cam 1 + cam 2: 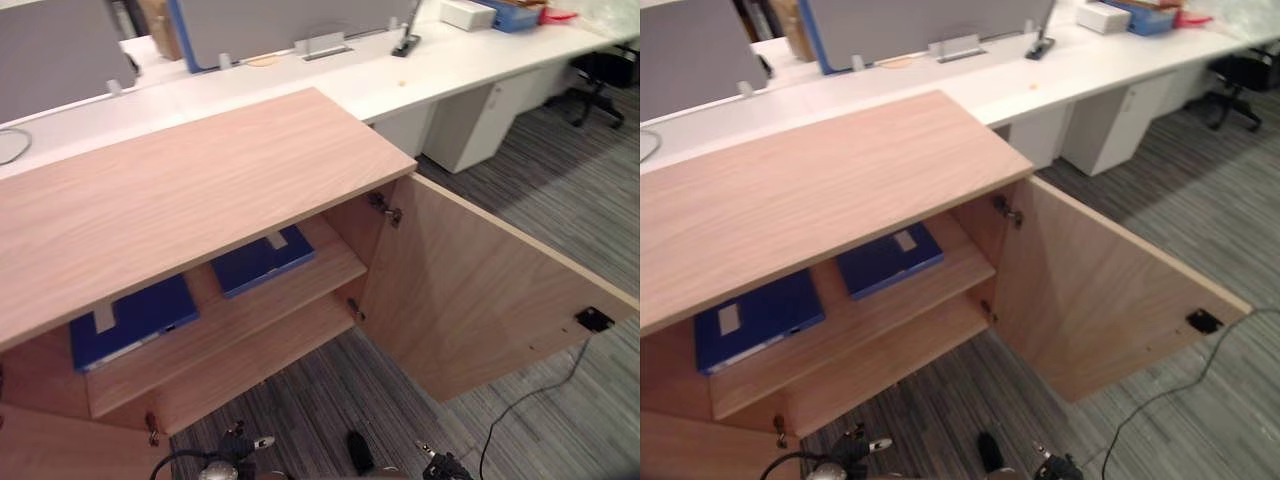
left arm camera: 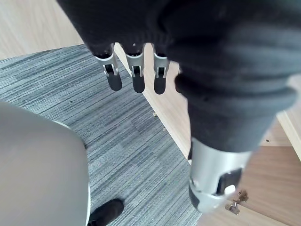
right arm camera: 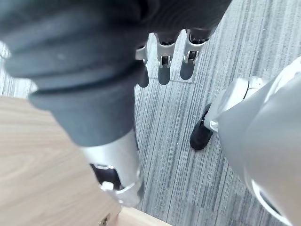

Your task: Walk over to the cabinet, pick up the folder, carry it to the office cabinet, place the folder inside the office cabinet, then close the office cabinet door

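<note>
The wooden office cabinet (image 1: 180, 200) stands low in front of me, and its right door (image 1: 480, 290) is swung wide open toward me. On its upper inner shelf (image 1: 300, 290) lie two dark blue folders, flat, each with a pale label: one at the left (image 1: 135, 320) and one nearer the middle (image 1: 262, 260). My left hand (image 2: 138, 77) hangs over the grey carpet beside a wooden panel, its fingers straight and holding nothing. My right hand (image 3: 163, 66) also hangs down with its fingers straight and empty, next to a wooden panel.
A long white desk (image 1: 450, 70) with grey partition screens (image 1: 280, 25) runs behind the cabinet. A white pedestal (image 1: 480, 125) stands under it, and a black office chair (image 1: 600, 75) at the far right. Striped grey carpet (image 1: 560, 180) lies to the right of the door.
</note>
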### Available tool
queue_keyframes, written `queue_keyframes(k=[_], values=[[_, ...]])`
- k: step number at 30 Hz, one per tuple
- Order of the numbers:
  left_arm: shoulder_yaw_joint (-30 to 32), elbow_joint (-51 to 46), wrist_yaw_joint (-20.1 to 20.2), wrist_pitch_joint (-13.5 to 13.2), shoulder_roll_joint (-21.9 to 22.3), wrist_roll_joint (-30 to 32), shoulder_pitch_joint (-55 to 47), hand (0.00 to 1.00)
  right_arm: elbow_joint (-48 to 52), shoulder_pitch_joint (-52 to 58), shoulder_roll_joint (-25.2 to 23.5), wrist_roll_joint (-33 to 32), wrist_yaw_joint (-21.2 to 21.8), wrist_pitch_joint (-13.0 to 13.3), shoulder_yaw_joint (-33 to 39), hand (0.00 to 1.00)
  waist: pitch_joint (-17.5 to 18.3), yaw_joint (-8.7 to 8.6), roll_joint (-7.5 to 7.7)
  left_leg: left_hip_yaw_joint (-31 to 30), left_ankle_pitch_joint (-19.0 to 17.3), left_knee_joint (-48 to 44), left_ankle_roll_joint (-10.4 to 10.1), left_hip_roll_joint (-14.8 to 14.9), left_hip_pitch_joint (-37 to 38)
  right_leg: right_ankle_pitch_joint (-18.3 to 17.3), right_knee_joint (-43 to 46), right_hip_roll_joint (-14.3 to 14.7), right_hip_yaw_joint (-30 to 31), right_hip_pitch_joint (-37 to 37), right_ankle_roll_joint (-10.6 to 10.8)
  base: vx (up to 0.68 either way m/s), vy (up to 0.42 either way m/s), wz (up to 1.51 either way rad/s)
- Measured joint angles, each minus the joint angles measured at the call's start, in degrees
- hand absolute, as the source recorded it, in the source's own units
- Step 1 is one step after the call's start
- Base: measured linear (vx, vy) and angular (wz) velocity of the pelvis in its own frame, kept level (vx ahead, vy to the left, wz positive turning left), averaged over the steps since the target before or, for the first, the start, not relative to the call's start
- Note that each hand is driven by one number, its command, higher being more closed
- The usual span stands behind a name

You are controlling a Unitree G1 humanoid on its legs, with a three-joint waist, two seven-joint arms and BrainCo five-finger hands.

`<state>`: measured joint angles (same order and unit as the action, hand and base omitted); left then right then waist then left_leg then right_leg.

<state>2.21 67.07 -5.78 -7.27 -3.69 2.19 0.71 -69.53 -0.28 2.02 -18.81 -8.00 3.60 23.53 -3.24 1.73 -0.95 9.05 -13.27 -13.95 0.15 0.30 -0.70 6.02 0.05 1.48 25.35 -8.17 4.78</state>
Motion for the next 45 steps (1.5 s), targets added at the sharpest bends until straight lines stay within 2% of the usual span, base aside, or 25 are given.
queue_keyframes(k=[2, 4, 6, 7, 9, 11, 13, 15, 18, 20, 23, 25, 29, 31, 35, 41, 45], values=[[1.32, -0.05, 0.01, -0.01, 0.23, -0.18, -0.25, 0.00, 0.15, -0.19, -0.28, -0.05, -0.02, 0.02, 0.12, 0.00, -0.33, -0.10, -0.12, 1.76, 0.05, 1.33, 0.09, -0.02, 2.12, -0.52, 2.91, 1.18, 0.39, -0.82, 0.11, 0.09, 0.101, -0.67], [4.56, -0.44, -0.01, -0.05, 1.39, -0.78, 0.21, 0.00, 0.80, -0.73, -0.41, -0.07, -0.01, 0.06, -0.15, 0.00, -1.66, 0.63, -0.28, 5.05, 0.24, 2.88, 0.36, 0.25, 4.97, -0.93, 8.15, 3.03, -1.46, -2.50, -0.08, 0.04, 0.056, -0.81], [6.18, -1.37, -0.05, -0.05, 2.11, -0.83, 0.19, 0.00, 2.53, -0.47, -0.66, -0.20, -0.01, 0.12, -0.14, 0.00, -2.02, 0.46, -0.43, 6.80, 0.54, 3.69, 0.85, 0.36, 5.30, -3.26, 11.23, 1.78, -10.41, -4.28, -2.54, -0.01, 0.018, -0.40], [7.26, -2.34, -0.08, -0.08, 2.81, -1.05, 0.01, 0.00, 2.94, -0.15, -0.63, -0.21, -0.04, 0.12, -0.16, 0.00, -2.36, 0.65, -0.62, 7.70, 0.88, 4.87, 1.39, -0.57, 6.41, -7.13, 16.34, -0.95, -21.95, -5.64, -4.75, 0.00, 0.033, -0.24], [8.15, -2.51, -0.16, -0.07, 3.14, -2.39, -0.44, 0.00, 3.29, 0.03, -0.18, -0.11, -0.04, 0.12, -0.08, 0.00, -2.78, 0.49, -1.19, 9.07, 0.95, 5.92, 1.45, -1.04, 7.92, -10.14, 20.25, -4.93, -33.56, -5.66, -5.45, 0.01, 0.059, -0.27], [8.18, -2.39, -0.34, -0.05, 2.90, -3.33, -0.92, 0.00, 3.28, -0.02, -0.10, -0.02, -0.04, 0.12, 0.12, 0.00, -2.83, 0.22, -1.20, 9.00, 1.14, 6.54, 1.07, -0.52, 8.16, -10.34, 19.29, -5.20, -36.06, -5.19, -5.30, 0.06, 0.014, -0.06], [7.58, -2.27, -0.43, -0.05, 2.85, -3.34, -0.98, 0.00, 2.48, 0.03, 0.13, 0.09, -0.05, 0.09, 0.16, 0.00, -2.98, -0.11, -1.46, 8.19, 1.80, 7.74, 0.00, 0.39, 8.89, -8.81, 15.24, -3.27, -36.09, -3.73, -5.65, 0.11, -0.068, 0.01], [6.79, -1.81, -0.45, -0.04, 2.37, -3.08, -1.00, 0.00, 2.28, -0.09, 0.12, 0.37, -0.07, 0.06, 0.31, 0.00, -2.93, -0.02, -1.74, 7.08, 2.12, 7.84, -0.53, 2.11, 8.18, -5.43, 6.89, -0.26, -36.01, -0.41, -6.18, 0.09, -0.108, -0.14], [6.62, -1.71, -0.64, 0.02, 2.31, -3.11, -1.05, 0.00, 1.53, -0.09, 0.02, 0.78, -0.06, 0.05, 2.39, 0.00, -2.80, 0.14, -1.76, 6.35, 2.36, 7.84, -0.93, 2.96, 8.30, -0.63, -2.73, 1.86, -35.00, 4.23, -7.35, 0.09, -0.099, -0.18], [6.63, -1.49, -0.69, 0.02, 2.32, -3.57, -1.08, 0.00, 1.26, -0.16, 0.04, 0.81, -0.06, 0.06, 2.43, 0.00, -2.75, 0.60, -1.71, 6.18, 2.34, 7.84, -0.98, 3.08, 8.96, 0.47, -4.95, 2.57, -33.48, 5.54, -7.67, 0.09, -0.029, -0.41], [5.95, -1.25, -0.69, 0.04, 2.30, -4.03, -0.81, 0.00, 1.22, -0.17, 0.02, 0.81, -0.06, 0.07, 2.48, 0.00, -2.54, 0.78, -1.60, 6.13, 2.20, 6.69, -1.19, 3.13, 9.58, 0.46, -4.94, 2.89, -31.55, 6.15, -7.66, 0.07, -0.004, -0.39], [5.62, -1.26, -0.67, 0.04, 2.32, -4.03, -0.61, 0.00, 1.20, -0.08, -0.05, 0.80, -0.06, 0.07, 2.98, 0.00, -2.57, 0.76, -1.55, 6.06, 1.49, 3.89, -1.75, 3.24, 9.45, 0.45, -4.94, 2.83, -30.57, 7.00, -7.65, 0.04, 0.011, -0.30], [4.70, -1.27, -0.46, 0.00, 2.33, -4.01, -0.19, 0.00, 1.23, -0.09, -0.32, 0.69, -0.07, 0.21, 3.91, 0.00, -2.39, 0.90, -1.50, 5.68, -0.81, -4.15, -1.52, 3.60, 6.79, 0.85, -4.95, 2.76, -27.54, 7.30, -7.09, -0.02, 0.020, -0.34], [4.69, -1.27, -0.40, -0.03, 2.28, -4.00, -0.22, 0.00, 1.22, 0.02, -0.30, 0.41, -0.09, 0.35, 3.96, 0.00, -2.40, 0.98, -1.48, 3.18, -1.18, -6.33, -1.40, 2.95, 6.08, 1.25, -4.95, 2.59, -25.55, 7.14, -6.58, -0.04, 0.019, -0.43], [4.19, -1.26, -0.28, -0.05, 2.25, -3.88, -0.08, 0.00, 1.24, -0.09, -0.25, -0.28, -0.06, 0.54, 4.01, 0.00, -1.99, 0.88, -1.68, -0.08, -2.18, -3.54, -0.64, 1.73, 5.69, 2.95, -4.94, 2.84, -22.65, 4.05, -5.57, -0.07, 0.035, -0.42], [3.24, -1.24, -0.03, -0.05, 2.32, -1.60, 0.10, 0.00, 1.27, -0.05, -0.13, -0.52, -0.07, 0.57, 4.46, 0.00, -2.13, 0.47, -1.88, -0.35, -2.47, 1.33, 0.02, -1.09, 6.64, 5.36, -4.88, 2.16, -19.12, 1.12, -3.85, -0.12, 0.086, -0.34], [4.77, -1.29, 0.05, -0.07, 2.70, -0.68, -0.23, 0.00, 2.61, -0.01, -0.35, -2.19, -0.04, 0.63, 3.50, 0.00, -2.39, 0.32, -1.97, 0.75, -2.21, 1.52, 0.47, -2.25, 7.89, 5.25, -0.91, 1.86, -18.88, -0.28, -3.84, -0.16, 0.096, -0.25]])
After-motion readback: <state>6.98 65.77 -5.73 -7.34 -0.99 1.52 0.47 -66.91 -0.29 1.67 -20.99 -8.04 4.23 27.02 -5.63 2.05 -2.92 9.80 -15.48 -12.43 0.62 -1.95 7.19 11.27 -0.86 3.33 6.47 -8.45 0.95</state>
